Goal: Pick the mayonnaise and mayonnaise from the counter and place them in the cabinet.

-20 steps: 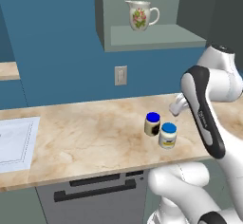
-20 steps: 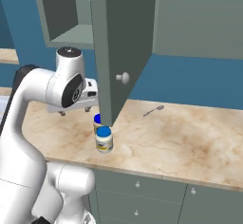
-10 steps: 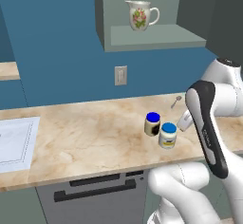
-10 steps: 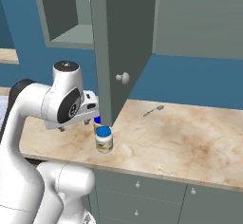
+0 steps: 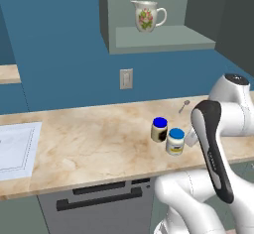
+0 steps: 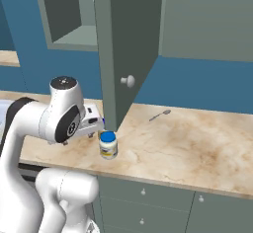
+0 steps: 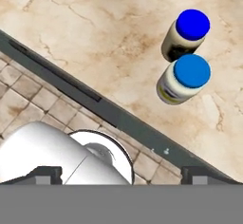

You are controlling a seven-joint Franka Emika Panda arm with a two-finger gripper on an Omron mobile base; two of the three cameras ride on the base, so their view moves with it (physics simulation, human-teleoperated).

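Observation:
Two mayonnaise jars stand close together on the counter near its front edge. One is cream-and-dark with a deep blue lid. The other is white with a paler blue lid. My gripper hangs just right of them over the counter's front edge, open, fingertips wide apart with nothing between. Both jars sit off to the upper right in the hand view. The cabinet is open on the wall above.
A white floral pitcher stands on the cabinet shelf. The open cabinet door hangs over the jars. A spoon lies behind them. A white sheet lies far left; a wall outlet is above the counter.
My hand has come down and toward the counter's front edge, ending beside the pale-lidded jar. Neither jar has moved.

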